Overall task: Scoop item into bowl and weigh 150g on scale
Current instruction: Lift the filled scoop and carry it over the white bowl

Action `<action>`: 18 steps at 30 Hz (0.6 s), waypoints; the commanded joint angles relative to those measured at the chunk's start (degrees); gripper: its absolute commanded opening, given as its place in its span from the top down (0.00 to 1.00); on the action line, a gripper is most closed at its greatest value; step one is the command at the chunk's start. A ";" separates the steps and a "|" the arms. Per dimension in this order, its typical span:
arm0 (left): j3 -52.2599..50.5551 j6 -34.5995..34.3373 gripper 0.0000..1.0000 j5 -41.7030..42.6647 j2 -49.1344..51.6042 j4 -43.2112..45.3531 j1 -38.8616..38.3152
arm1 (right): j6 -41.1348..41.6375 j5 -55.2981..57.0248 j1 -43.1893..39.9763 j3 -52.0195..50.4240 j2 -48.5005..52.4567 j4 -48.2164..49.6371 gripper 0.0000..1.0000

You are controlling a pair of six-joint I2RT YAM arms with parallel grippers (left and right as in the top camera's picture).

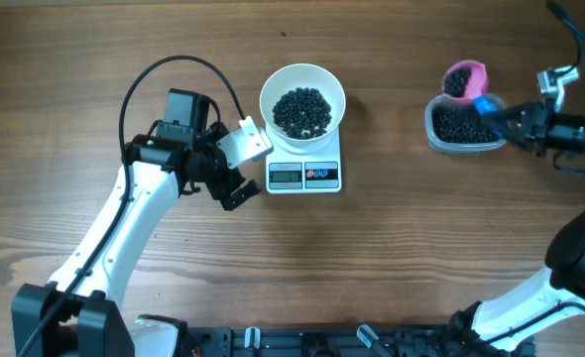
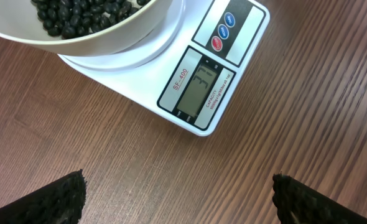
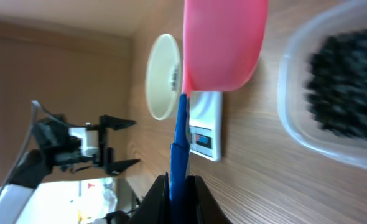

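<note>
The white bowl [image 1: 302, 81] stands on the white scale [image 1: 304, 176] and holds a heap of black beans [image 1: 302, 111]. My left gripper [image 1: 249, 171] is open just left of the scale, low over the wood. In the left wrist view its fingertips [image 2: 65, 196] stand far apart in front of the scale [image 2: 199, 87] and bowl [image 2: 109, 43]. My right gripper [image 1: 508, 121] is shut on the blue handle [image 3: 180, 143] of a pink scoop [image 1: 465, 78]. The scoop carries black beans over the far edge of the clear tub [image 1: 461, 127].
The clear tub [image 3: 333, 93] of black beans sits at the right, a good way from the bowl [image 3: 162, 74] and scale [image 3: 205, 124]. Bare wood lies between them. A black cable [image 1: 174, 64] loops over the left arm.
</note>
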 commanded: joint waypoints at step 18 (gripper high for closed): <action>0.20 0.70 0.00 1.31 0.42 0.15 0.22 | 27.32 13.94 35.95 9.29 -1.20 19.50 0.96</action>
